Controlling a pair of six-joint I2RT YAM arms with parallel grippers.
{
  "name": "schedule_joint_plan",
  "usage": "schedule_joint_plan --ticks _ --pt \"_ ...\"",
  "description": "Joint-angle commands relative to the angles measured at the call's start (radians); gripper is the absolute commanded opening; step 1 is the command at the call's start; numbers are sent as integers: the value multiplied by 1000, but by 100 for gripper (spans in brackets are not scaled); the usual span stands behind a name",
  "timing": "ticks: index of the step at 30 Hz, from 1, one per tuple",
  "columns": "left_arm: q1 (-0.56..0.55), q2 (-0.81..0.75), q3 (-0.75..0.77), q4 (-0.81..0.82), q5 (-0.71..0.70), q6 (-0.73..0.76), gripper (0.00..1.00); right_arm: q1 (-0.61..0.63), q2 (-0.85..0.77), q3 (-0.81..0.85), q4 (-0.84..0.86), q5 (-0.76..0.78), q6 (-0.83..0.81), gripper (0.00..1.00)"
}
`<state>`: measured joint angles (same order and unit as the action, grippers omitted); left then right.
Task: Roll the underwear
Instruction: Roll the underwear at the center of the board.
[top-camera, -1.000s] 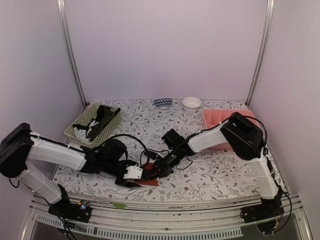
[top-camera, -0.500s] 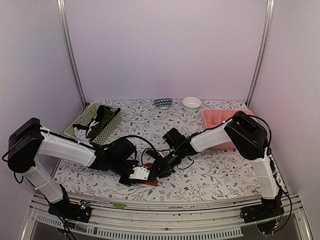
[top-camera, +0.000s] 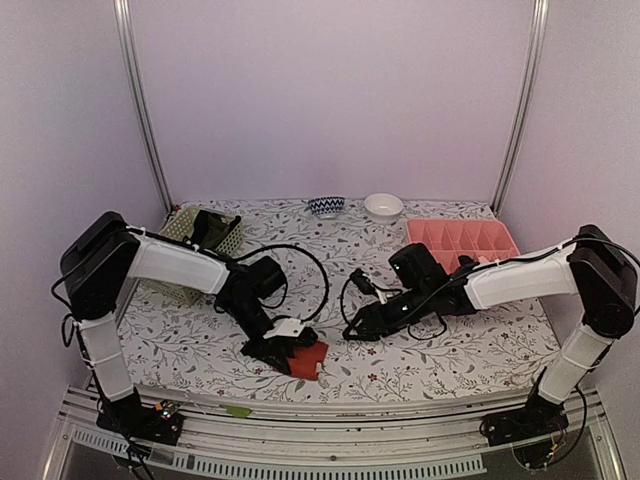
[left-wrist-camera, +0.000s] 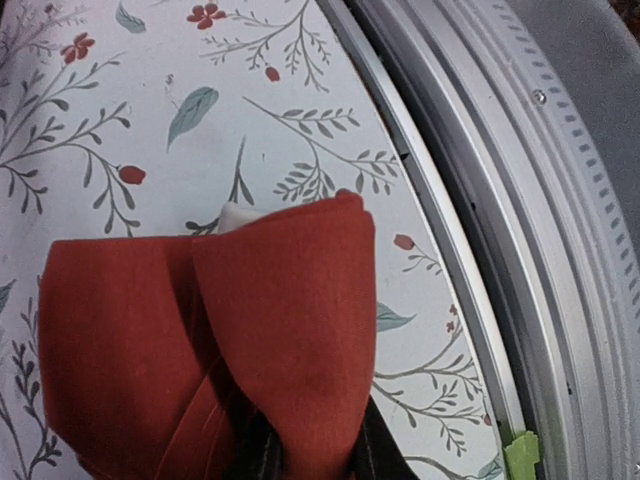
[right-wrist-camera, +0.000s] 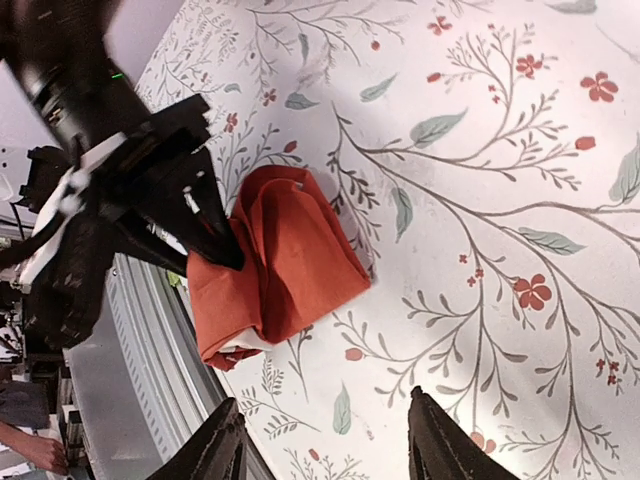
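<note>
The red-orange underwear (top-camera: 308, 356) lies bunched in folds near the table's front edge, a cream-white bit showing at one end (left-wrist-camera: 236, 215). My left gripper (top-camera: 277, 350) is shut on a fold of this cloth (left-wrist-camera: 290, 330), its black fingers mostly hidden under the fabric. In the right wrist view the same garment (right-wrist-camera: 295, 255) sits ahead with the left gripper (right-wrist-camera: 222, 250) pinching it. My right gripper (top-camera: 357, 329) is open and empty (right-wrist-camera: 322, 425), a short way right of the cloth. The black underwear (top-camera: 207, 232) rests in the green basket.
The pale green basket (top-camera: 232, 238) stands at the back left, partly behind my left arm. A pink divided tray (top-camera: 462, 240) is at the back right. Two small bowls (top-camera: 326, 206) (top-camera: 383, 206) sit by the back wall. The metal rail (left-wrist-camera: 520, 230) runs along the front edge.
My right gripper has opened, let go of the red-orange cloth and drawn back to the right. My left gripper has shut on the cloth and shifted slightly right.
</note>
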<state>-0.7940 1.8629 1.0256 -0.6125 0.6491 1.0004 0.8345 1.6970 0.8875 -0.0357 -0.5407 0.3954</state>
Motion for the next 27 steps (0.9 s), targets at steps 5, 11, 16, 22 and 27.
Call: schedule_joint_plan --ticks 5,11,16,22,27 --pt "89 326 176 -501 118 132 11 171 -76 -5 25 175 -107 57" --pt "100 411 266 -572 152 120 9 287 -10 111 -54 282 -199 57" --pt "100 489 339 -629 158 99 9 316 82 233 -125 328 -306 57" --pt "107 515 377 -628 148 50 9 351 202 378 -231 320 -451 56" --pt "108 525 396 -619 147 23 10 379 269 402 -254 290 -496 54"
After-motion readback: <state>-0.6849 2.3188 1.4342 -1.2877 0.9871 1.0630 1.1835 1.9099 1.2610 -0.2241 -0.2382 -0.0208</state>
